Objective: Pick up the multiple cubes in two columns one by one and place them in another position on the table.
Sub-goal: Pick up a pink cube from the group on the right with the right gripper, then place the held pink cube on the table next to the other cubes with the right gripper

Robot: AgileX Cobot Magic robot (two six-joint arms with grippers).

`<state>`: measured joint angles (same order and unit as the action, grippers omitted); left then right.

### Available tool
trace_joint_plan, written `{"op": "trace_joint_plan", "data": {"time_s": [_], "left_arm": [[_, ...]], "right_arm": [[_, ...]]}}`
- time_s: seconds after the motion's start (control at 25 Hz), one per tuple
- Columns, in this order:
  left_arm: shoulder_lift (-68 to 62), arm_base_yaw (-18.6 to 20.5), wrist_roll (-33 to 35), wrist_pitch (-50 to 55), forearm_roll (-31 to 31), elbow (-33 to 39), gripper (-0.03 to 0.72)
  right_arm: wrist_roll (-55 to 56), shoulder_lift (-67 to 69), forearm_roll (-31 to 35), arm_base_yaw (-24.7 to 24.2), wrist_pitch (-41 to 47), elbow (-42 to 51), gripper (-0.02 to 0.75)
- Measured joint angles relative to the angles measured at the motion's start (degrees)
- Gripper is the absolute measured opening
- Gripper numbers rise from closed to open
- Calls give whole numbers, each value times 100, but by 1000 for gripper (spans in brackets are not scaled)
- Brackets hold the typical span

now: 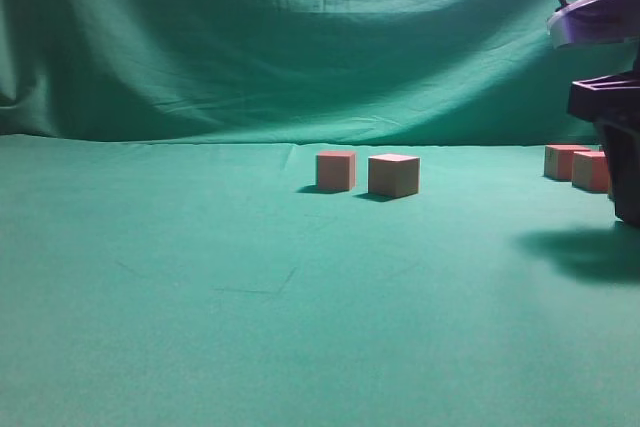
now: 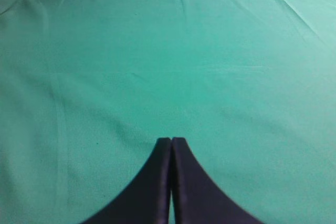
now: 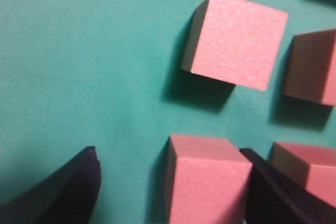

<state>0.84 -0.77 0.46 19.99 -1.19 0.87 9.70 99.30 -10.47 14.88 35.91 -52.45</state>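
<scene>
- Two small matte pink cubes (image 1: 366,173) sit side by side mid-table on the creased green cloth table (image 1: 250,287); more stand at the right edge.
- One pink cube (image 3: 206,184) lies between my right gripper (image 3: 170,187) fingers, jaws wide, right finger touching it.
- My left gripper (image 2: 171,141) hangs over bare cloth, fingers pressed together.

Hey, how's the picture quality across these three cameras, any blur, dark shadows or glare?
Exterior view: dim and soft, with the right arm's heavy shadow on the table. Right wrist view: close cubes slightly blurred, each casting a dark shadow toward lower left. Left wrist view: evenly lit cloth, left gripper a dark silhouette. No glare anywhere.
</scene>
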Motion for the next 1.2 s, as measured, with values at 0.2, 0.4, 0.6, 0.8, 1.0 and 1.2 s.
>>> {"op": "trace_joint_plan", "data": {"time_s": [0.2,0.4,0.6,0.8,1.0,1.2], "left_arm": [[0,0,0,0,0,0,0],[0,0,0,0,0,0,0],[0,0,0,0,0,0,0],[0,0,0,0,0,0,0],[0,0,0,0,0,0,0],[0,0,0,0,0,0,0]], "right_arm": [[0,73,10,0,-43,-45,271],[0,111,1,0,224,-242,263],[-311,55,201,169,1147,-1085,263],[-767,-11,413,1037,2059,-2368,263],[-812,282,488,1902,2610,-3854,263],[-823,1177,514,2345,3417,-5390,263]]}}
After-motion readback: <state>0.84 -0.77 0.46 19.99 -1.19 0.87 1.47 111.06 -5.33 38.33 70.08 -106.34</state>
